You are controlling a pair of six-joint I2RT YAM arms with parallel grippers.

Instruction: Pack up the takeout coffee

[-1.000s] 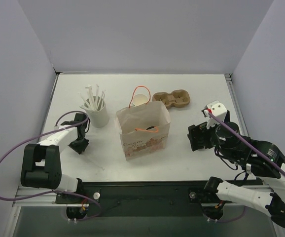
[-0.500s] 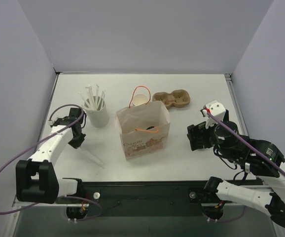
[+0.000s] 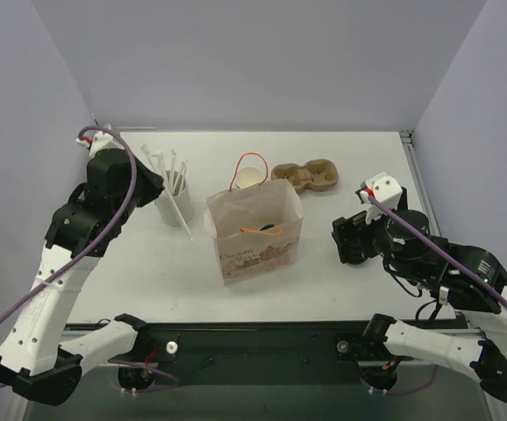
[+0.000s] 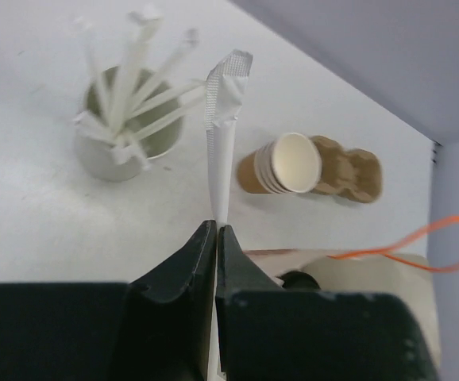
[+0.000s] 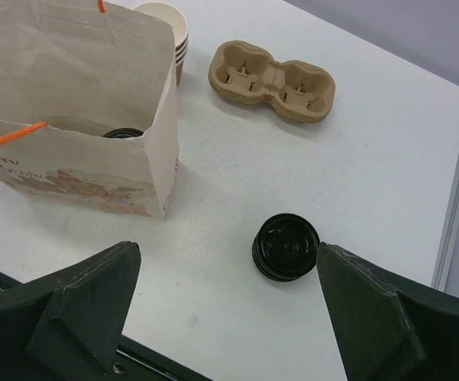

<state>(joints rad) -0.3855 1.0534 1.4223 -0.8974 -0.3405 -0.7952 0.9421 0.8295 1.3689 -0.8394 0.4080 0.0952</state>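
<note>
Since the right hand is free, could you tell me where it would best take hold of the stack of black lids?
Probably across its rim, straight down from above: the stack of black lids lies flat on the table, round and low, nothing touching it, so the open right hand can straddle it.

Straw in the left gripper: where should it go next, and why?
Probably swing the left gripper right, over the open paper bag: it is shut on the wrapped straw, and a black lid already shows inside the bag.
</note>
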